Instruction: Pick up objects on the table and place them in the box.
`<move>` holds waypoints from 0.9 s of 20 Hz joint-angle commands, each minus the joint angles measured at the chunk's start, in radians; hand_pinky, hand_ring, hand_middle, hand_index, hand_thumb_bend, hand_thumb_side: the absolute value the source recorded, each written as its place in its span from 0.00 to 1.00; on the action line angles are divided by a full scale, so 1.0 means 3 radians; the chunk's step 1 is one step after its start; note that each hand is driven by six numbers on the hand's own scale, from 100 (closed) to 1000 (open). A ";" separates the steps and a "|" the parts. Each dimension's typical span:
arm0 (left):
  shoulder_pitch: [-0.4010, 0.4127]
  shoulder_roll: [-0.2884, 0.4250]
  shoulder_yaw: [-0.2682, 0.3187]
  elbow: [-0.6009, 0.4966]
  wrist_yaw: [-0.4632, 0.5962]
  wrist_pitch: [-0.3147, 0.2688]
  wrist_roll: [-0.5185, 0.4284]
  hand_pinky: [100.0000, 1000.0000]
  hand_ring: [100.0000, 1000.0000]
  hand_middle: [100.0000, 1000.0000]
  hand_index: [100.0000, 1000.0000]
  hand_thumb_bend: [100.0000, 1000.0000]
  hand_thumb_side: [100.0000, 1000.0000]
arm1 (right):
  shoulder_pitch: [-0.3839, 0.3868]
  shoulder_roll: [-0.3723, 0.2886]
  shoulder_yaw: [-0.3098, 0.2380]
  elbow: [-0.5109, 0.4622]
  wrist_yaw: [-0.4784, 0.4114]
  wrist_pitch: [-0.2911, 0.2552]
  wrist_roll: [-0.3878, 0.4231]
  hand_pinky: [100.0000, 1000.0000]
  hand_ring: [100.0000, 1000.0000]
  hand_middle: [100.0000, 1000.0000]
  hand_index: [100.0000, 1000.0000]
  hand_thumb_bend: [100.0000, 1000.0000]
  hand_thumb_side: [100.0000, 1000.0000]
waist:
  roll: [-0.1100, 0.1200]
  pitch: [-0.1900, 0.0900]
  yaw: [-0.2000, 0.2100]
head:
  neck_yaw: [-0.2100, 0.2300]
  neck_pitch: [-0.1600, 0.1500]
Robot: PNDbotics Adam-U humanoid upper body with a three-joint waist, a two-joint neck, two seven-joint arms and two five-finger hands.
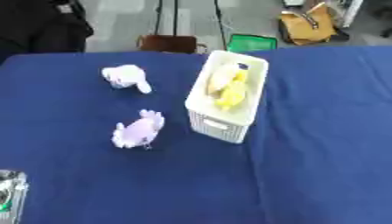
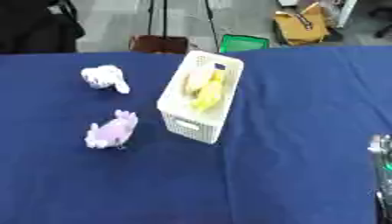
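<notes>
Two soft toys lie loose on the blue table [image 1: 321, 144], left of the white box [image 1: 217, 127]: a white plush [image 1: 126, 78] farther back and a pale purple plush [image 1: 138, 131] nearer, just beside the box's left wall but apart from it. White box stands a bit askew near table centre, slotted sides, with a yellow item [image 1: 232, 91] and something paler already inside. Left hand [image 1: 11, 197] only a silvery sliver at the lower left corner, well apart from both toys, touching nothing; cannot tell how its fingers are set. Right hand [image 2: 382, 175] shows at the right edge low down in the right eye view, same story: fingers unreadable, holding nothing visible, far from the box.
</notes>
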 commanded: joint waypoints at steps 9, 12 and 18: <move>-0.0024 0.0046 0.0025 -0.0066 -0.0015 -0.0296 0.0315 0.70 0.71 0.74 0.83 0.00 0.79 | -0.0016 -0.0026 -0.0025 -0.0054 -0.0007 -0.0011 0.0006 0.79 0.74 0.63 0.72 0.00 0.95 | -0.0004 -0.0071 -0.0022 | 0.0001 -0.0030; -0.0023 0.0075 0.0024 -0.0066 -0.0030 -0.0274 0.0294 0.70 0.74 0.76 0.85 0.00 0.80 | -0.0017 -0.0026 -0.0023 -0.0054 -0.0009 -0.0015 0.0002 0.79 0.74 0.63 0.72 0.00 0.95 | -0.0001 -0.0072 -0.0021 | -0.0004 -0.0028; 0.0033 0.0465 0.0039 -0.0060 -0.0255 -0.0025 0.0046 0.71 0.79 0.80 0.89 0.00 0.75 | 0.0003 -0.0030 -0.0015 -0.0054 -0.0017 -0.0017 0.0007 0.79 0.74 0.63 0.72 0.00 0.95 | 0.0025 -0.0083 -0.0003 | -0.0013 -0.0008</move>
